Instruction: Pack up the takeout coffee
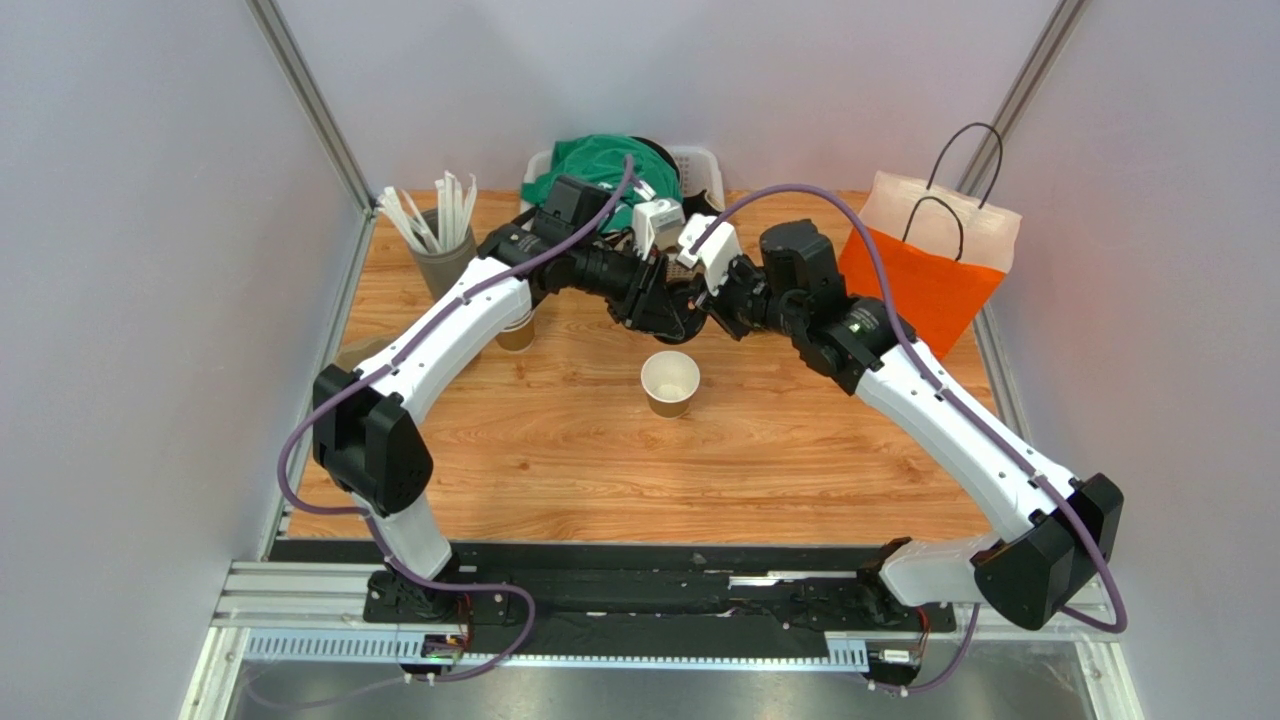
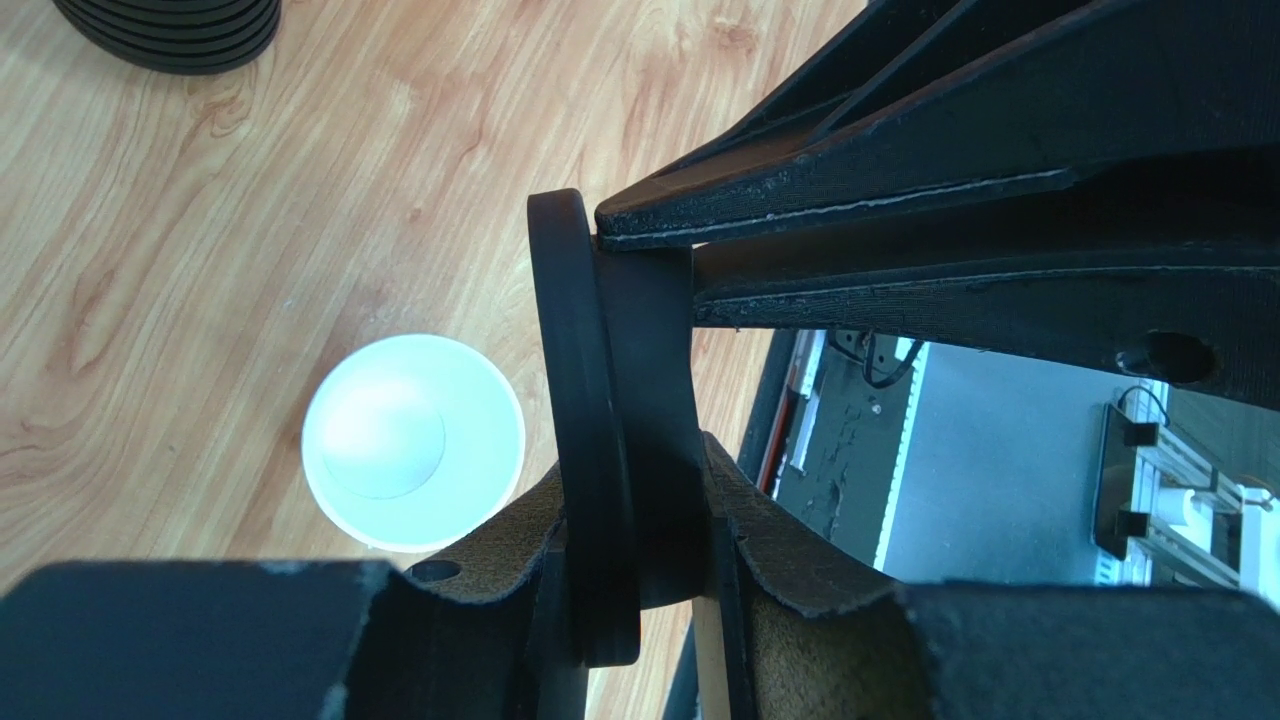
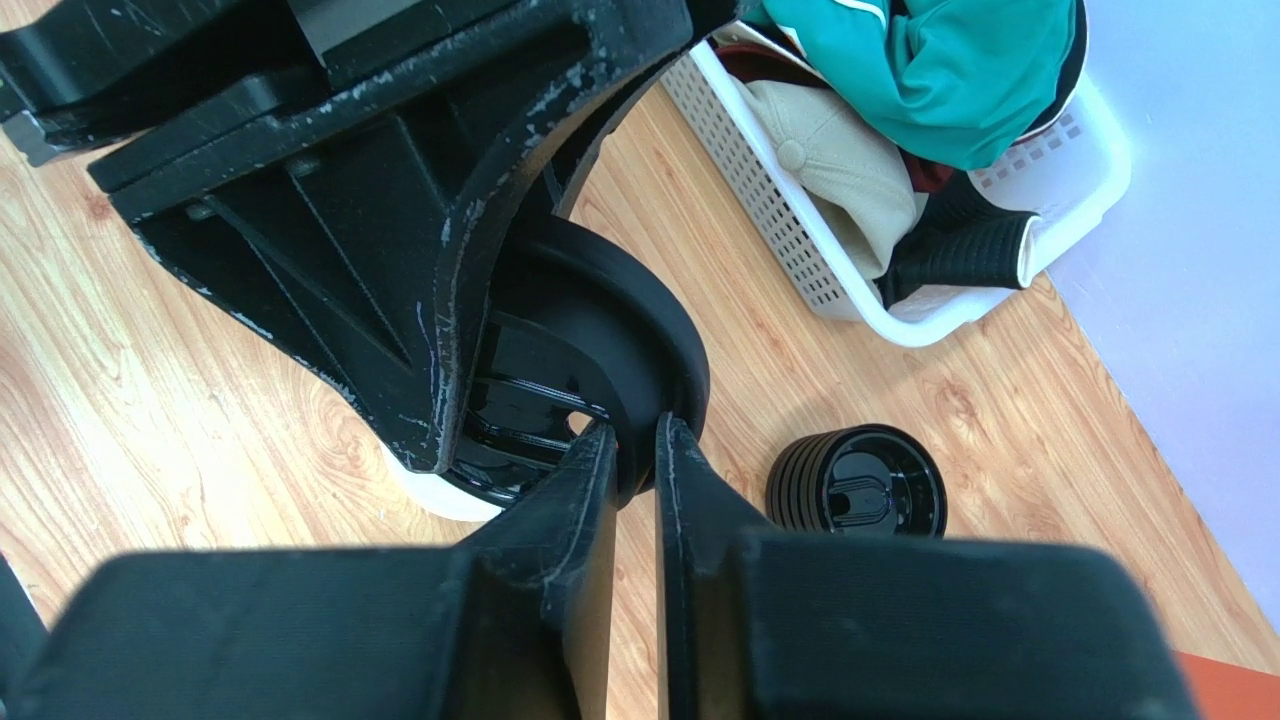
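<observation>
A: Where's the coffee?
B: Not assembled yet. The cup [image 1: 670, 384] stands upright on the bench [image 1: 571, 450] with no top on, and its white inside looks empty. The lid [image 2: 586, 450] is in the air, just above and behind the cup.

A: Who has the lid?
B: Both, looks like. The left fingers [image 2: 781, 570] clamp it on one side, turned on edge. The right fingers [image 3: 579, 525] are drawn nearly together on the opposite rim. I'd call that a pinch, though the contact is partly hidden.

A: Why both arms on one lid?
B: My guess is a hand-over or a regrip. Held on edge it can't press onto the cup, so it has to be turned flat first, and a second grip lets one arm let go and take it better.

A: Arm pose?
B: Both arms reach out from their bases and bend inward. The wrists meet nose to nose behind the cup, making an arch over it. The left wrist is rolled, so its camera sees the lid edge-on with the cup's mouth just beside it.

A: Anything else nearby?
B: The lid stack [image 3: 857, 483] sits on the bench behind the cup. The bag [image 1: 924, 270] stands behind and to the right of the cup, mouth up, probably where the capped cup goes.

A: Risk?
B: The lid could slip or flex if both arms pull on it.
</observation>
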`<state>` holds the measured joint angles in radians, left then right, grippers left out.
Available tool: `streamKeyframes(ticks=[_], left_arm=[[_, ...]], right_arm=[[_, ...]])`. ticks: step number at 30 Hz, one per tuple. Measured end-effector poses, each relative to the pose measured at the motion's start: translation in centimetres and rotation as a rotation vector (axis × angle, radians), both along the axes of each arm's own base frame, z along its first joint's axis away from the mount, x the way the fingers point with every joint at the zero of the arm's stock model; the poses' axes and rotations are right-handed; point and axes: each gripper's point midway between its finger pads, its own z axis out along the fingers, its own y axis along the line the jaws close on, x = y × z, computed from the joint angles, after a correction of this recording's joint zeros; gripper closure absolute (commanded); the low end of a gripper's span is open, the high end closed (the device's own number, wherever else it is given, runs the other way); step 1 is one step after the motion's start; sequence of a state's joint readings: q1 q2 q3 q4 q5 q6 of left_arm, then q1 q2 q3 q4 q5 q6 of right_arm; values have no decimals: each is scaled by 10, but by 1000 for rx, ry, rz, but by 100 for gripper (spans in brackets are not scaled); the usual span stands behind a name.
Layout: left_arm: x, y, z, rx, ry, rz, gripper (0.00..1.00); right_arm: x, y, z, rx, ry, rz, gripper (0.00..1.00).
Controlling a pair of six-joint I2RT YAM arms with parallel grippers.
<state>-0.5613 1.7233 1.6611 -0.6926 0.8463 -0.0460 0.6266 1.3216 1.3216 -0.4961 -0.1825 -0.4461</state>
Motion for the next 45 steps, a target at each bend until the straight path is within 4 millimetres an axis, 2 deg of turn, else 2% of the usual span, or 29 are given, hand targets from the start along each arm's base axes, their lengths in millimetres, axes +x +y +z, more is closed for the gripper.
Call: streamKeyframes(ticks=[10, 20, 25, 34, 41, 45], left_arm=[[-2, -2, -1, 7, -7, -7, 57], [-7, -5, -1, 9, -17, -29, 45], [-6, -3, 3, 5, -29, -22, 44], [4, 18, 29, -36, -100, 35, 43], [14, 34, 45, -51, -146, 93, 37], [21, 50, 55, -53, -185, 149, 37]], right_arm=[[1, -2, -2, -6, -4, -13, 100], [2, -3, -2, -6, -5, -22, 100], [1, -2, -2, -2, -1, -18, 100], [-2, 1, 5, 20, 7, -1, 100], [-4, 3, 21, 48, 1, -1, 100], [-4, 3, 19, 34, 22, -3, 100]])
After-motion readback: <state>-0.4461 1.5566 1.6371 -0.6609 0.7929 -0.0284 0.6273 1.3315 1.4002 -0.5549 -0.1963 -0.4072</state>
